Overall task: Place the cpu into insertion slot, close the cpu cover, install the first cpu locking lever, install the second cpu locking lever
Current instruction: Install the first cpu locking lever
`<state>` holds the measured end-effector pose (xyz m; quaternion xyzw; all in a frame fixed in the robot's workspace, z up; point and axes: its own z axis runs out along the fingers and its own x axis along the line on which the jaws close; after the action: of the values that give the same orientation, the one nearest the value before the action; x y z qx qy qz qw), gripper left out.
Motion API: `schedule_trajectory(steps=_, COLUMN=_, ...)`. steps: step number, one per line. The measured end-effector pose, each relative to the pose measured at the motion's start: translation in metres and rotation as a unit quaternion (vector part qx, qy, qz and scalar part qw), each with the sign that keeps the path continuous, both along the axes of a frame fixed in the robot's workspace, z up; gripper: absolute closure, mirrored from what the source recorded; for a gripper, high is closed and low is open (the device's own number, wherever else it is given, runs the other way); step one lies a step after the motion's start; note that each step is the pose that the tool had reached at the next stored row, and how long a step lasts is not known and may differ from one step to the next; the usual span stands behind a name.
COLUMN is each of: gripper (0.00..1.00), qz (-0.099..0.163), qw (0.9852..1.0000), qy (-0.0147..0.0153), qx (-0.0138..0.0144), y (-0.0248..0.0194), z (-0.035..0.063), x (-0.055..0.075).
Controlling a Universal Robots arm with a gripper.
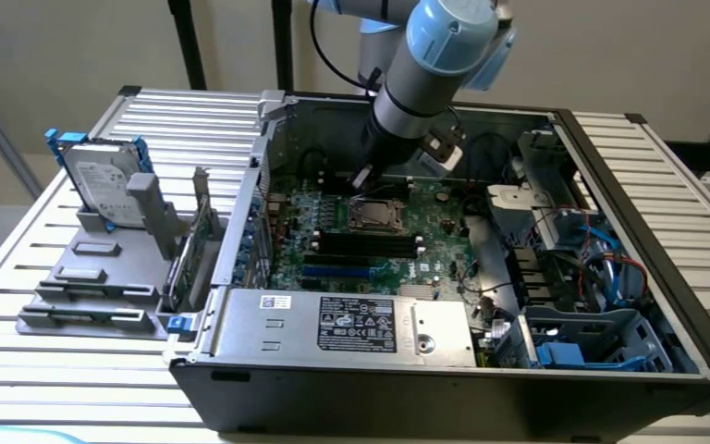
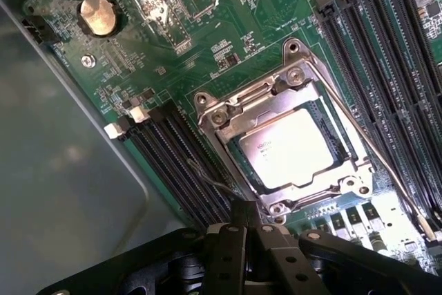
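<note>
The Universal Robots arm reaches down into an open black computer case (image 1: 454,398) that lies on a slatted metal table (image 1: 84,379). Its dark gripper (image 1: 361,178) hangs low over the green circuit board (image 1: 447,268), just beside the socket. In the wrist view the gripper (image 2: 243,215) has its two black fingers (image 2: 224,253) pressed together, with nothing visibly pinched between them. The small, flat, square cpu (image 2: 293,148), silvery on its metal face, sits in the dark-framed square insertion slot (image 2: 336,139). The thin grey metal cpu cover (image 2: 238,112), a frame plate with a windowed middle, lies flat around it. A thin wire locking lever (image 2: 210,176) runs along the side of the socket nearest the fingertips and ends close to them; whether it touches them cannot be told. A second, longer wire lever (image 2: 376,153) runs along the opposite side, next to long black memory slots (image 2: 394,53). A round golden coin battery (image 2: 97,15) sits well apart on the board. In the exterior view a grey hard drive (image 1: 96,176) stands in a holder on the table to the exterior view's left of the case. A silver power supply box (image 1: 343,319) fills the case's near end.
</note>
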<state>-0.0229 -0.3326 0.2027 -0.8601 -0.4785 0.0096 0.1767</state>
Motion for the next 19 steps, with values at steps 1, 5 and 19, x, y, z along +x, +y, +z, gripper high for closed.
schedule_trajectory(steps=1, gripper=0.89, qz=0.000, qw=1.0000, qy=0.0000, qx=0.0005, y=0.0006, z=0.0000, x=-0.0001)
schedule_trajectory(steps=5, gripper=0.89, qz=0.000, qw=1.0000, qy=-0.0001, qx=0.0026, y=0.0024, z=-0.0001, x=0.0000)
schedule_trajectory(steps=19, gripper=0.89, qz=0.005, qw=1.0000, qy=0.0000, qx=0.0034, y=0.0029, z=-0.0020, x=0.0025)
